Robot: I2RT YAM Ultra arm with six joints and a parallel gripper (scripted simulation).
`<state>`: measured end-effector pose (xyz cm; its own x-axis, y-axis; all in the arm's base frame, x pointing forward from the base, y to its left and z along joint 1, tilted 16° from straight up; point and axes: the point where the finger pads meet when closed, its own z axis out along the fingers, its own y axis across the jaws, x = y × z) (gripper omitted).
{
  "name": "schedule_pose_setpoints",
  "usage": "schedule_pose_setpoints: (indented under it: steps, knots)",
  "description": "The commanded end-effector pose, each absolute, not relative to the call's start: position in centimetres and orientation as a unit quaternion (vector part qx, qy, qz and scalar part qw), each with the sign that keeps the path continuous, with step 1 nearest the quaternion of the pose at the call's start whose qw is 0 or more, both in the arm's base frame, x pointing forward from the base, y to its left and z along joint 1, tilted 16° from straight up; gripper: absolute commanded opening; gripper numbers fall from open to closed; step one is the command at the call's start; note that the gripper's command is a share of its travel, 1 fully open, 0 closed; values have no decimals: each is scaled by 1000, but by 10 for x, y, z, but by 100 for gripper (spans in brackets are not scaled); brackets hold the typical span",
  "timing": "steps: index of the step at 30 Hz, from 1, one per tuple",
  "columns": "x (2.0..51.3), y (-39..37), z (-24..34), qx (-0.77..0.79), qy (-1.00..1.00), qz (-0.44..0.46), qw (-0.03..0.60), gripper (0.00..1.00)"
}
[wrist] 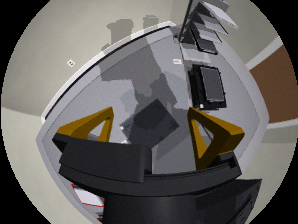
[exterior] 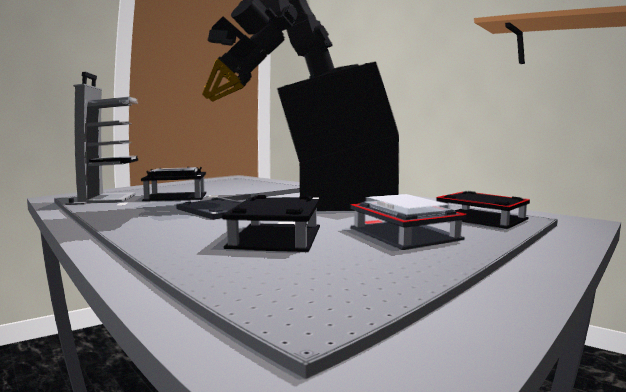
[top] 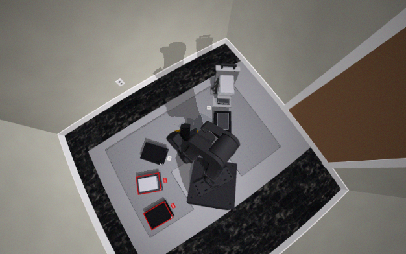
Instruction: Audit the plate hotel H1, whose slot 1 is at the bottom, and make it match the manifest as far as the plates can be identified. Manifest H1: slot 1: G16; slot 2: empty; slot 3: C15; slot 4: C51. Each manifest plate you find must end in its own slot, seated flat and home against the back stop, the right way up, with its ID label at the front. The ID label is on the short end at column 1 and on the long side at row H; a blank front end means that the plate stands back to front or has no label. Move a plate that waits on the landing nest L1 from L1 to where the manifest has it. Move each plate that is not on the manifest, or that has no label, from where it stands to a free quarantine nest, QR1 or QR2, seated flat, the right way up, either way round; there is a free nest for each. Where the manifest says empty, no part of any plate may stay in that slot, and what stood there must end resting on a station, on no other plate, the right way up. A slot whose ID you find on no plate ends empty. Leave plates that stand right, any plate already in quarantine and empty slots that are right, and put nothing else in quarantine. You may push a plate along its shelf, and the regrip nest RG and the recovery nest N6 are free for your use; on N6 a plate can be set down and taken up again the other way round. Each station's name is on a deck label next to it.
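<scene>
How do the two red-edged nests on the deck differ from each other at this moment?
The nearer red-edged nest carries a white plate lying flat on top; the farther red-edged nest shows only its dark top and carries nothing. In the top view, the loaded nest lies between the plain black nest and the unloaded one. Both stand on short grey legs, each with a small red deck label beside it.
</scene>
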<state>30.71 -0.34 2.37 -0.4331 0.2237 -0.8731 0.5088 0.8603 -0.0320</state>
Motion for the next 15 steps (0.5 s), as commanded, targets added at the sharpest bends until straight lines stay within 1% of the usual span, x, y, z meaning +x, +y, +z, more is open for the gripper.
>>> schedule_pose_setpoints:
  steps: [1,15]
  knots:
    - [315,-6,31,205,834,-139,493,100]
    - [321,-45,39,205,834,-140,493,100]
